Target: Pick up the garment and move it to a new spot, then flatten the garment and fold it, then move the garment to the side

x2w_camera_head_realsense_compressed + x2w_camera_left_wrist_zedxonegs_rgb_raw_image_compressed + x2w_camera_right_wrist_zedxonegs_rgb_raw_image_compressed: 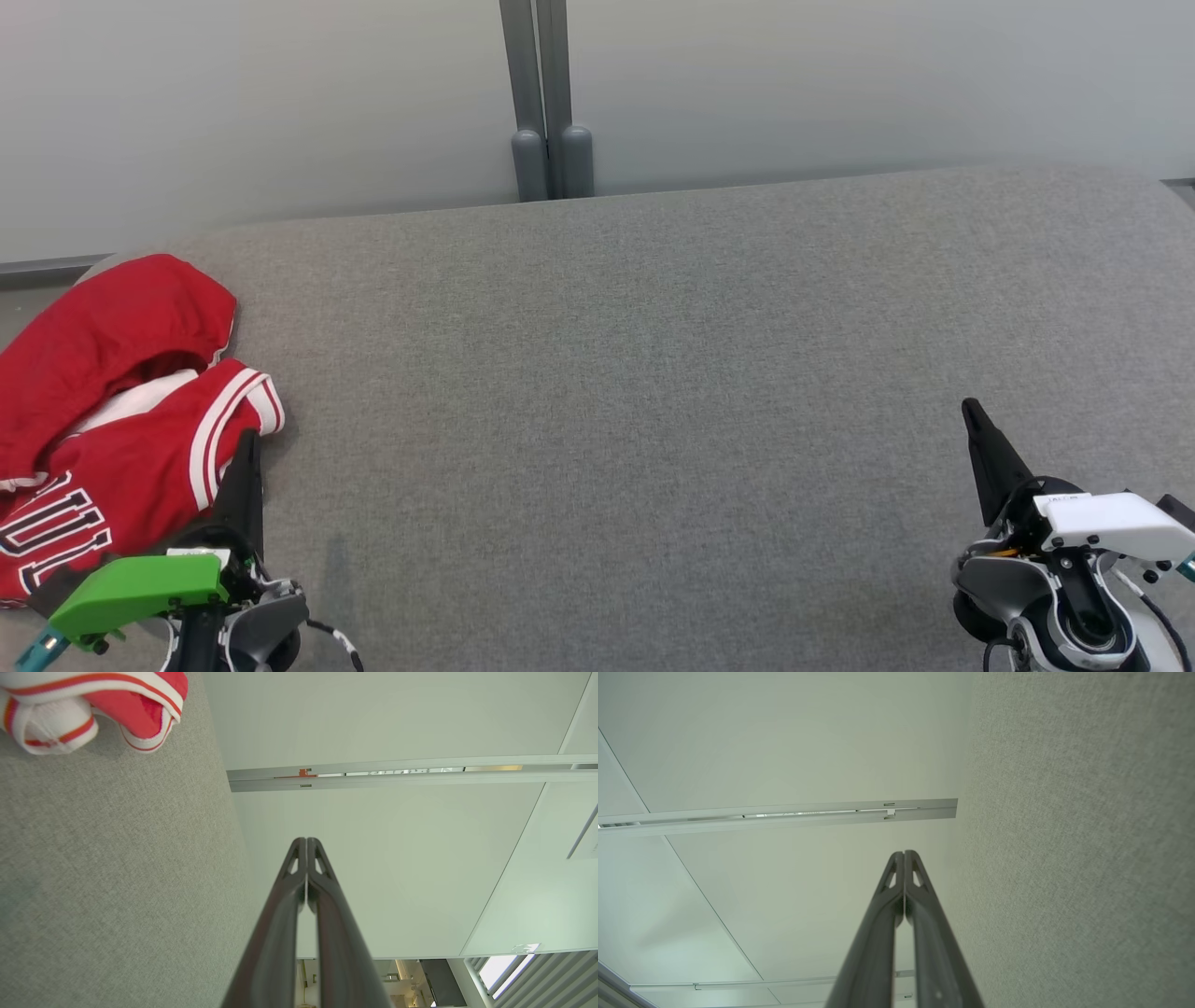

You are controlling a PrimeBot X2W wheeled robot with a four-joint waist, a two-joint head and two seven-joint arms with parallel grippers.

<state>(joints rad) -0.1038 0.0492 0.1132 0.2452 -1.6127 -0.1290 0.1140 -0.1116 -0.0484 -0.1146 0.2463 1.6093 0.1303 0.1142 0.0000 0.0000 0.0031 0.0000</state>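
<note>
Garment (112, 411), bunched at the nine-o'clock edge of the table (653, 373), is ungripped, left gripper (249, 441) and right gripper (972, 411) both pressed together; it may be dragged overboard if pinched shallowly.

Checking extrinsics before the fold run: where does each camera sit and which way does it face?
Head view: on the head, facing forward and down at the grey surface; red garment at left; left pincer and right pincer show, both shut.
Left wrist view: on the left wrist, facing along its shut fingers, past the surface toward pale panels.
Right wrist view: on the right wrist, same aim along its own fingers.
Shared: head and left wrist views both catch the garment.
</note>
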